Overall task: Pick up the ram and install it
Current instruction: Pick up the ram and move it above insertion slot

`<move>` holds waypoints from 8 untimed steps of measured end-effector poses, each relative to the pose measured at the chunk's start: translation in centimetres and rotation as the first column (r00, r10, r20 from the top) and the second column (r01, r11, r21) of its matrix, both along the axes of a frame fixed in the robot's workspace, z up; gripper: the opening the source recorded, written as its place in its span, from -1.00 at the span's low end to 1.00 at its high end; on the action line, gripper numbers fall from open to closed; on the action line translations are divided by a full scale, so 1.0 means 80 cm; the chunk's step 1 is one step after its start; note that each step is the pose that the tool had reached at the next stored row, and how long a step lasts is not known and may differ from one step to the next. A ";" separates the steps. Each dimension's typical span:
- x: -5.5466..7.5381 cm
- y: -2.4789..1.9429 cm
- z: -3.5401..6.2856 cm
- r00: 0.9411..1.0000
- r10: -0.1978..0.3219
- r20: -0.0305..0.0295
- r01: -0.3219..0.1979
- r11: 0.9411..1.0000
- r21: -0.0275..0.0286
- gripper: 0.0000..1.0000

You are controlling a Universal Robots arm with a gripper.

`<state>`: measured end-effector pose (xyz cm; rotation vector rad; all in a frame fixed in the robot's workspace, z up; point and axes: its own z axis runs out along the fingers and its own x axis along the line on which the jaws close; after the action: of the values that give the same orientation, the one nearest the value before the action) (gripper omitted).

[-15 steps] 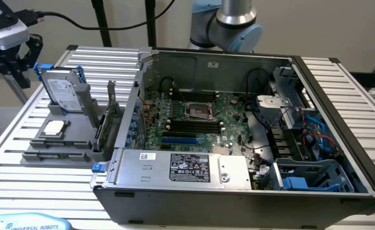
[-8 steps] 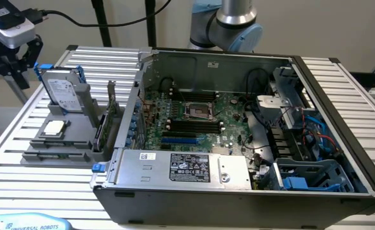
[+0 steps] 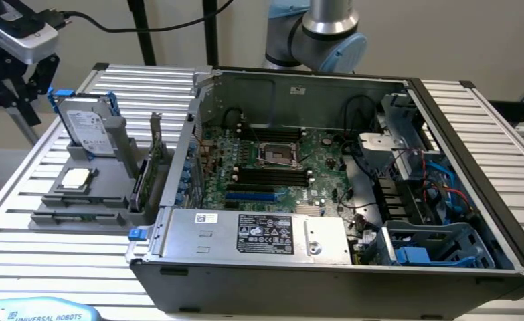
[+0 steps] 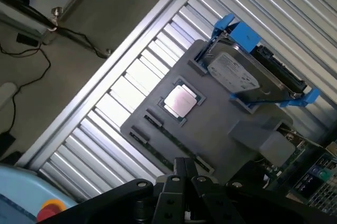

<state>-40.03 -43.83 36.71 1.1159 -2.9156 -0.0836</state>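
a: which step was in hand?
b: the pick-up, and by my read it was not begun; the gripper [image 4: 182, 163] hung over the grey parts holder [image 4: 226, 129] and touched nothing; its fingers were pressed together with nothing between them
a: where was the ram?
b: the ram [image 4: 176, 140] stood on its long edge in a long groove of the holder, just beside the square processor chip [image 4: 180, 100]; of everything on the holder it was nearest the fingertips; the hard drive [image 4: 239, 74] in its blue caddy [image 4: 231, 26] stood on the holder too, well apart from the ram
a: and the install side?
b: the computer case [image 3: 333, 267] lay open on the slatted table [image 3: 476, 114], to the exterior view's right of the holder; the black memory slots [image 3: 271, 177] on the motherboard [image 3: 324, 150] looked empty; so nothing was installed
a: what did the grab call for?
b: a judgement only; the jaws needed to open first, then line up across the thin stick and come straight down; the stick sat low in its groove, so there was little edge to catch; a skewed approach risked striking the holder or the chip beside it
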 end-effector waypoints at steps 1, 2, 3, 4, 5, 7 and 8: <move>0.000 0.0000 0.000 1.000 0.018 0.000 -0.018 1.000 0.000 -0.79; 0.000 0.0000 0.000 0.999 0.036 0.000 -0.036 0.999 0.000 -0.79; 0.000 0.0000 -0.001 0.999 0.054 0.000 -0.054 0.999 0.000 -0.79; 0.000 0.0000 -0.001 0.997 0.072 0.000 -0.072 0.997 0.000 -0.79; 0.000 -0.0001 -0.001 0.996 0.091 0.000 -0.091 0.996 0.000 -0.79; 0.000 -0.0001 -0.001 0.992 0.127 0.000 -0.127 0.992 0.000 -0.79; 0.000 0.0000 -0.002 0.989 0.145 0.000 -0.145 0.989 0.000 -0.79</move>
<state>-40.02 -43.84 36.58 1.3231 -2.8232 -0.0814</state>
